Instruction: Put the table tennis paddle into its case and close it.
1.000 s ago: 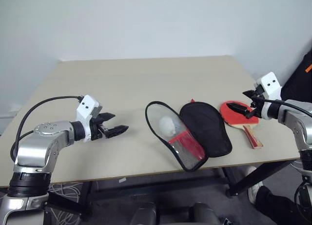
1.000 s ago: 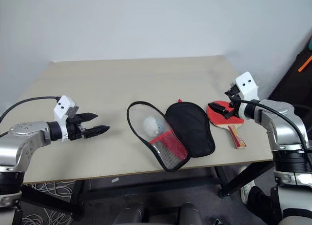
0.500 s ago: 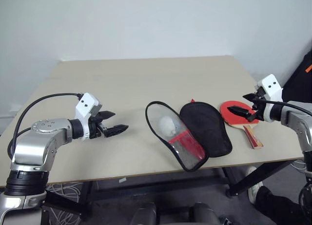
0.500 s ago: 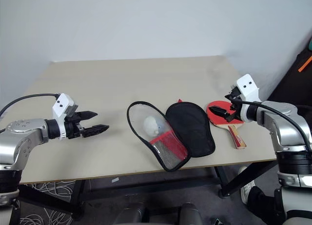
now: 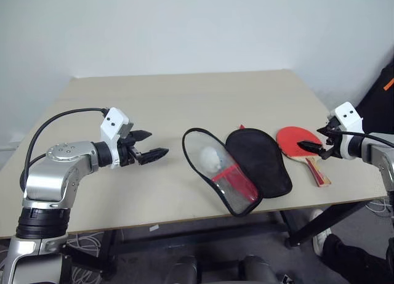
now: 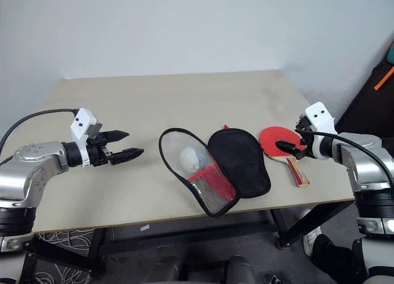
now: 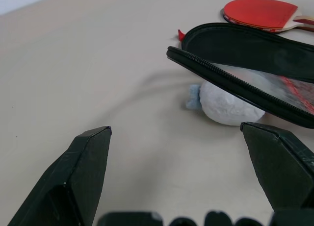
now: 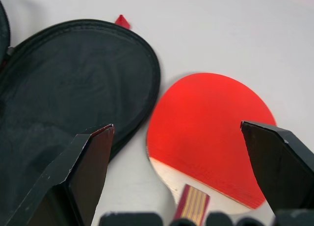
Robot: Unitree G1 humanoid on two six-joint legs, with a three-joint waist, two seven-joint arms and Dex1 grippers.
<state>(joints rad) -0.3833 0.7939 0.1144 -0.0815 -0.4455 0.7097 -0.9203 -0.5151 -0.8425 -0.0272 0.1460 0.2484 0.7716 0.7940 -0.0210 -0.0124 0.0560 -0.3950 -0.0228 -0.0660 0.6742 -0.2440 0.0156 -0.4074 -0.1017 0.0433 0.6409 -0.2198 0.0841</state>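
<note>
Left eye view: the desk point(image 5: 166, 93) carries the case point(image 5: 240, 167), lying unzipped and spread flat near the front edge at about 5 o'clock. The table tennis paddle point(image 5: 295, 142) rests at its 3 o'clock, just beside it. The left gripper point(image 5: 151, 145) hovers at 9 o'clock, spread wide and empty; the right gripper point(image 8: 181, 172) hangs over the paddle, equally wide, holding nothing. A white ball point(image 7: 225, 103) sits under the clear window.

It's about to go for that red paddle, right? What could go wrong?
The paddle lies flat near the table's right edge, so the open right end effector might nudge it off rather than grip it. The open case lies partly over a white ball, which could roll out or block the paddle. The case is soft, so it may slide when pushed.
</note>
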